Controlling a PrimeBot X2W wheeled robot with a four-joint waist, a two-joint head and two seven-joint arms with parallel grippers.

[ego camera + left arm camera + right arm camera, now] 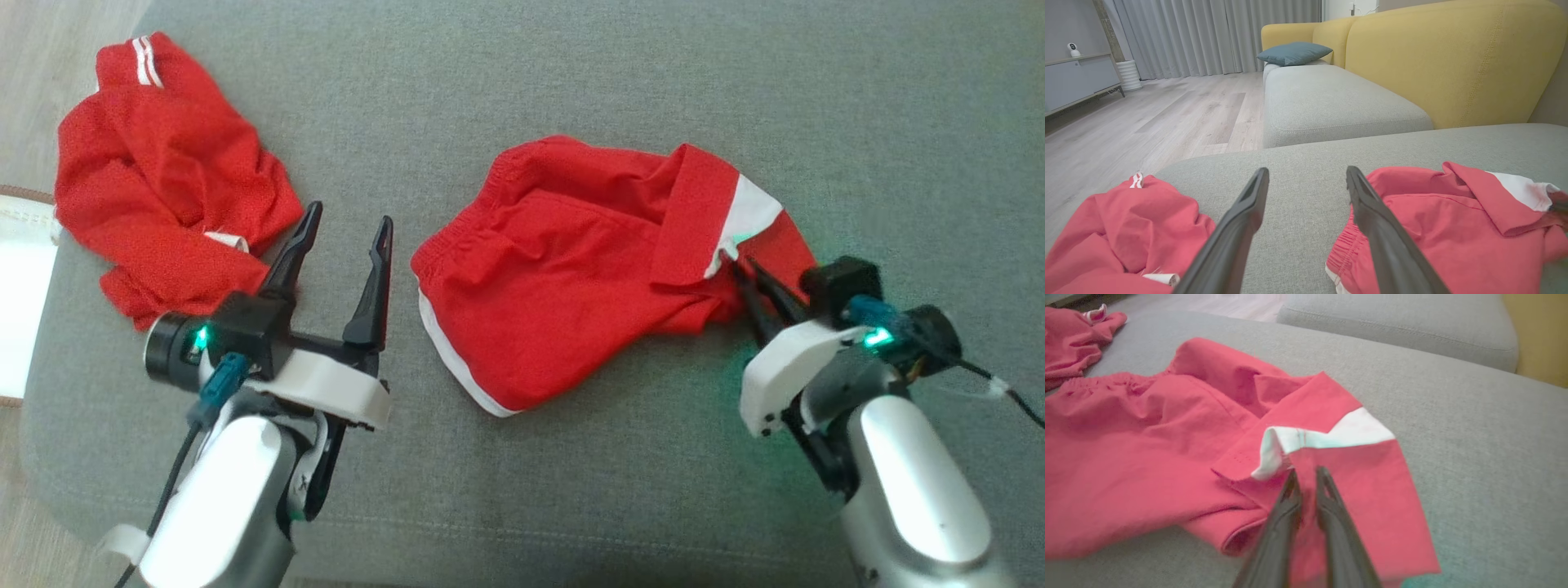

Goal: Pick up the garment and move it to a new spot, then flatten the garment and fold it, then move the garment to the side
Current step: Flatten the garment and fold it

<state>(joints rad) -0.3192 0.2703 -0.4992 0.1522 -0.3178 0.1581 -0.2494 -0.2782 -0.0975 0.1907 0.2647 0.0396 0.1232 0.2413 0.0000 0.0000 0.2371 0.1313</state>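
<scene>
Head view: our red shorts (pixel 571 310) lie mid-cushion on the grey sofa seat (pixel 571 82). The right pincer (pixel 735 261) sits at their 3 o'clock edge, narrowed on the white-trimmed hem, while the left pincer (pixel 349 216) stands wide at 8 o'clock, holding nothing. Left wrist view: a second red garment (pixel 1126 228) lies at 7 o'clock, near enough to snag. Right wrist view: we grip only a thin fold, so lifting may let it slip, or drag the shorts bunched.
</scene>
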